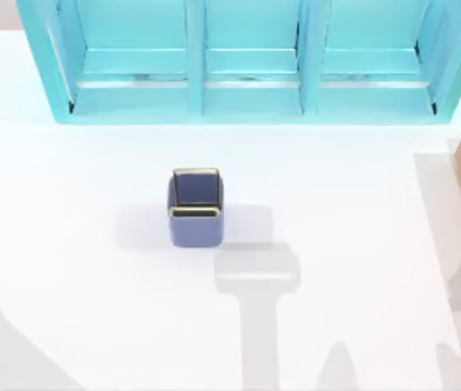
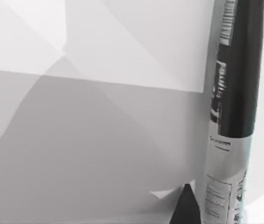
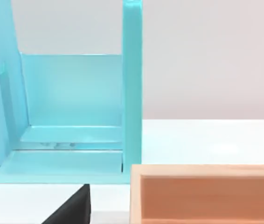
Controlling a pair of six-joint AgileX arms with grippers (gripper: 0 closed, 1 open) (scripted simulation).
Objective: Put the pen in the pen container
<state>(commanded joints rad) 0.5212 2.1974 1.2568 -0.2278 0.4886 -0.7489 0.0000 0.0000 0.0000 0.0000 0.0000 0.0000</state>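
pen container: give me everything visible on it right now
The pen container is a small blue-violet square cup with rounded corners, a thin gold rim and a dark inside. It looks smooth and rigid. It stands upright on the white table, a little left of centre in the top view, in front of the turquoise shelf unit and apart from it. Only the table touches it.

The left pincer (image 2: 185,209) appears in the left wrist view as a dark, pointed wedge, with the wrist tilted to look downward. The right pincer (image 3: 71,207) appears in the right wrist view as a dark slanted wedge, with the wrist held level and low.
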